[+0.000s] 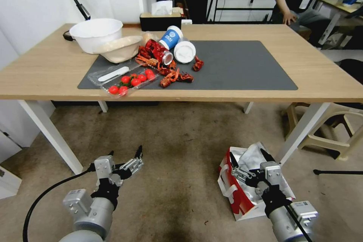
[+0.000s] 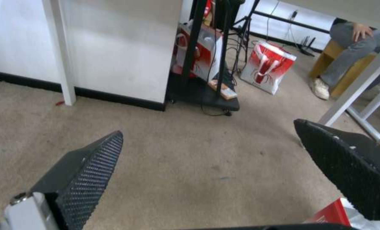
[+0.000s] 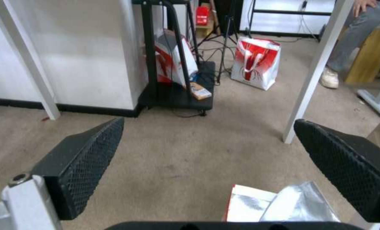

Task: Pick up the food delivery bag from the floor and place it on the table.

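Head view showed the right gripper (image 1: 247, 162) hanging with its fingers spread and nothing between them, directly above the open mouth of the food delivery bag (image 1: 242, 191), a boxy white paper bag with red side panels, crumpled silver foil lining and white handles. That bag stood on the floor (image 1: 177, 166), a dull brownish-grey carpet with dark stains, just beside a white leg of the table (image 1: 45, 72), a wide light-wood top carrying a dark grey rectangular mat (image 1: 242, 64). The left gripper (image 1: 128, 155) hovered well apart over bare floor, likewise spread and empty.

By my judgement the task had barely begun: no grasp was made, and the lift and the placing remained.

Counted: two grippers; one bag under the right one, plus two more red-and-white bags (image 3: 256, 62) far off behind the table; one mat, its right half bare.
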Robot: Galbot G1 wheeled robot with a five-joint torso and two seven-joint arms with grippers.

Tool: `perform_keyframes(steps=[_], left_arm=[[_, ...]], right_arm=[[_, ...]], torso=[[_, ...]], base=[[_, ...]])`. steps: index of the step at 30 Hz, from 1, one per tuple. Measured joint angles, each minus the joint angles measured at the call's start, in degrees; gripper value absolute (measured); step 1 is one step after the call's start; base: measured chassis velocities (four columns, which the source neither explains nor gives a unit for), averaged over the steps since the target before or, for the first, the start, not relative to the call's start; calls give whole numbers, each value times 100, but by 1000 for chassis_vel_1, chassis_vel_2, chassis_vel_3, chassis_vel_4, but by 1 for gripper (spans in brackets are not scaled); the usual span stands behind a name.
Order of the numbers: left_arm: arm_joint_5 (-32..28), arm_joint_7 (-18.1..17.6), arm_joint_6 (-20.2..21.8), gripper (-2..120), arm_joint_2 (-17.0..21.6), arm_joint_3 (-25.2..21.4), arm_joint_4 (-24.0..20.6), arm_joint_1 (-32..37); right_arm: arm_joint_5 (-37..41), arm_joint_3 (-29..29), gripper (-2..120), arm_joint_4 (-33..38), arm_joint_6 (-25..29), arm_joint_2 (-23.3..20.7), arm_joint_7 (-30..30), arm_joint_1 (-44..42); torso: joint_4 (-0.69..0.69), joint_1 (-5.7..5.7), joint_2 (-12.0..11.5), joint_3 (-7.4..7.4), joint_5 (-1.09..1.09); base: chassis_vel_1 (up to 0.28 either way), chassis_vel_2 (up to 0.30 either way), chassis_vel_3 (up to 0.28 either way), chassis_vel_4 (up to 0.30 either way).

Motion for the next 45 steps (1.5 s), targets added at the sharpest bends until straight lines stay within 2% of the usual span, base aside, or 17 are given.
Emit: perform_keyframes(steps=[10,30,38,45], left_arm=[[15,24,-19,100,12,-27,10,14],[21,26,-42,100,30,-44,75,-6],[21,13,-50,100,72,-55,99,-9],[23,5,-49,100,82,-61,98,-8]], right_arm=[[22,23,100,-48,-6,0,-5,18],[-23,21,100,-127,-18,0,2,35],[-61,7,100,-169,-11,0,7,23],[-69,5,100,-160,-9,0,8,18]], torso=[[0,-97,-266,-169,0],[0,-223,-628,-404,0],[0,-319,-906,-588,0],[0,-363,-1045,-683,0]], base=[[0,0,0,0],[0,0,0,0],[0,0,0,0],[0,0,0,0]])
